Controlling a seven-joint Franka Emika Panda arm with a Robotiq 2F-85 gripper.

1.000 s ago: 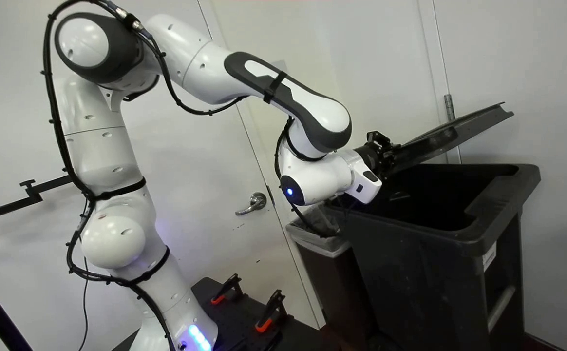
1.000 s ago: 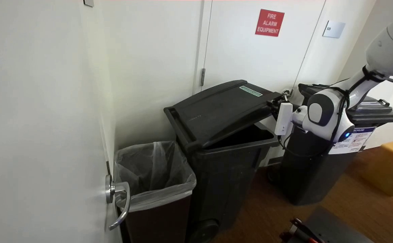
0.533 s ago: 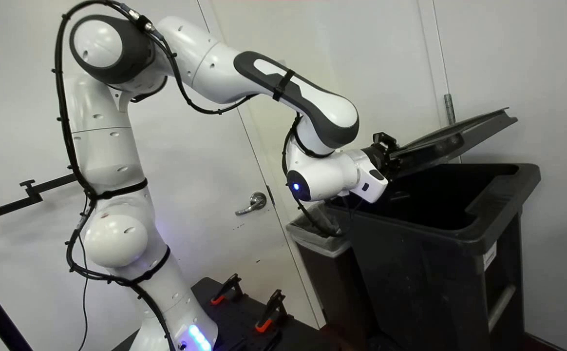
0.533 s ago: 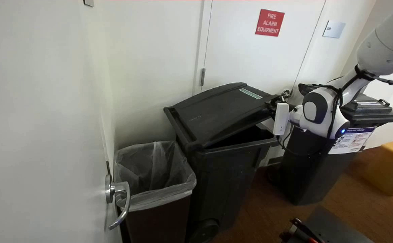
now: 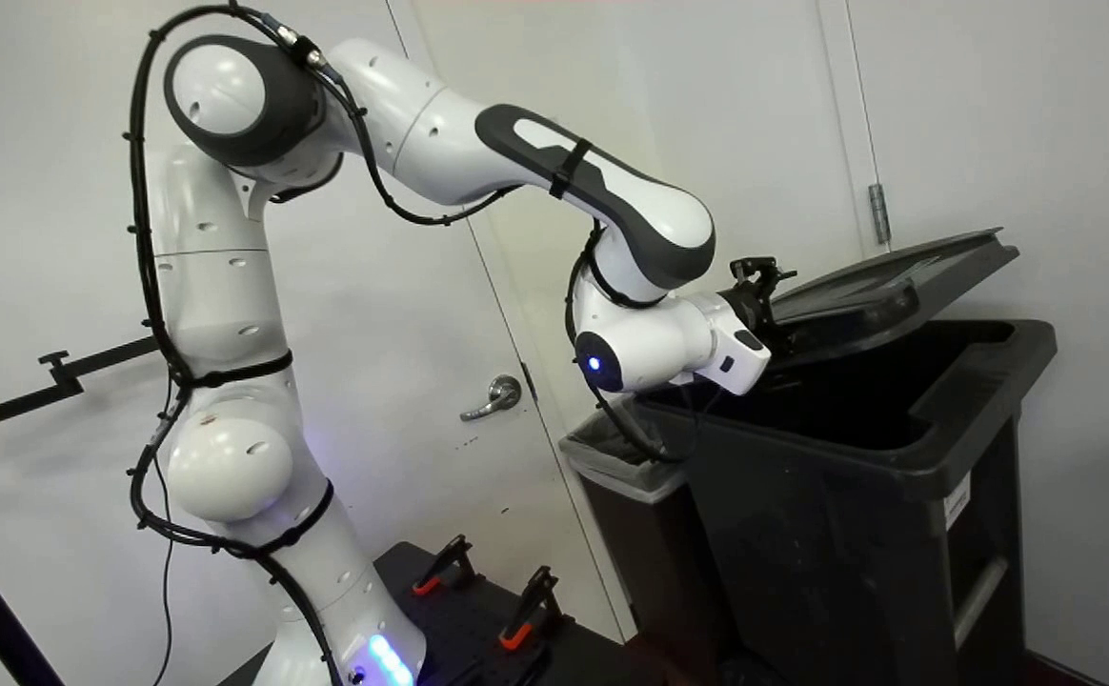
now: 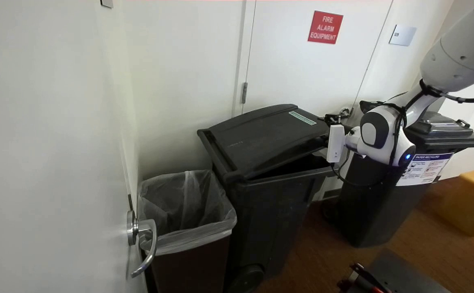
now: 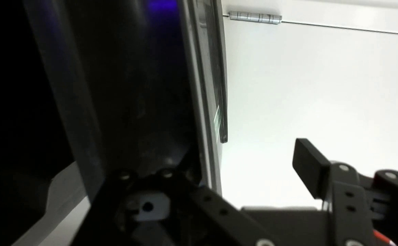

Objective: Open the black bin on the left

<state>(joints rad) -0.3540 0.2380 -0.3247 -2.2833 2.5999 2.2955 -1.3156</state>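
Observation:
The black bin point(image 6: 273, 207) stands against the wall, its lid point(image 6: 265, 134) tilted part-way up over the dark inside, as both exterior views show. A pale green label point(image 6: 302, 114) lies along the lid's top. My gripper point(image 5: 783, 307) is at the lid's raised front edge, with its jaws spread apart. In the wrist view the lid's rim point(image 7: 202, 102) runs close beside the left finger, which is partly lost in shadow under the lid. The opposite finger pad point(image 7: 310, 167) stands well apart from the rim, with white wall showing between. Whether the lower finger touches the lid is hard to tell.
A brown waste bin with a clear liner point(image 6: 188, 215) stands against the black bin's side. Another dark bin with a paper sign point(image 6: 424, 169) is behind my wrist. A door handle point(image 6: 145, 244) juts out nearby. Clamps point(image 5: 531, 610) sit on my base table.
The upper finger has swung up away from the lid, so the jaws have opened. The lid has sunk somewhat, and my arm has shifted toward the bin.

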